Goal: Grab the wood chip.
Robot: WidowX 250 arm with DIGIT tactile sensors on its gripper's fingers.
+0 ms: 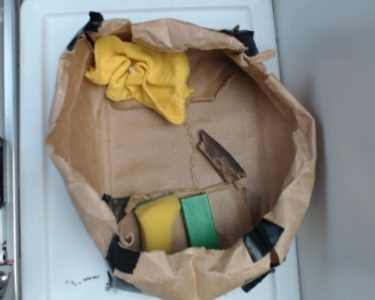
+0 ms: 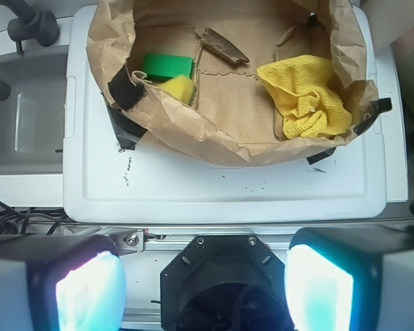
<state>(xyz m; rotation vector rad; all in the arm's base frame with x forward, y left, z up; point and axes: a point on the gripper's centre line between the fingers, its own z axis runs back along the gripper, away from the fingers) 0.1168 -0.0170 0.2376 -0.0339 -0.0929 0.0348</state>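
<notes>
The wood chip (image 1: pixel 220 156) is a dark brown, rough sliver with a pointed end, lying flat on the floor of the brown paper bag (image 1: pixel 69 169). From the wrist it shows far off near the top, as the wood chip (image 2: pixel 223 45). My gripper (image 2: pixel 203 289) is open, its two pale pads wide apart at the bottom corners with nothing between them. It hangs over the robot base, well short of the bag. The gripper is out of the exterior view.
A crumpled yellow cloth (image 1: pixel 144 75) lies in the bag's back left. A yellow sponge (image 1: pixel 157 222) and a green block (image 1: pixel 200 220) sit side by side at its front. The bag rests on a white lid (image 2: pixel 221 189). A grey sink (image 2: pixel 24 117) lies to the left.
</notes>
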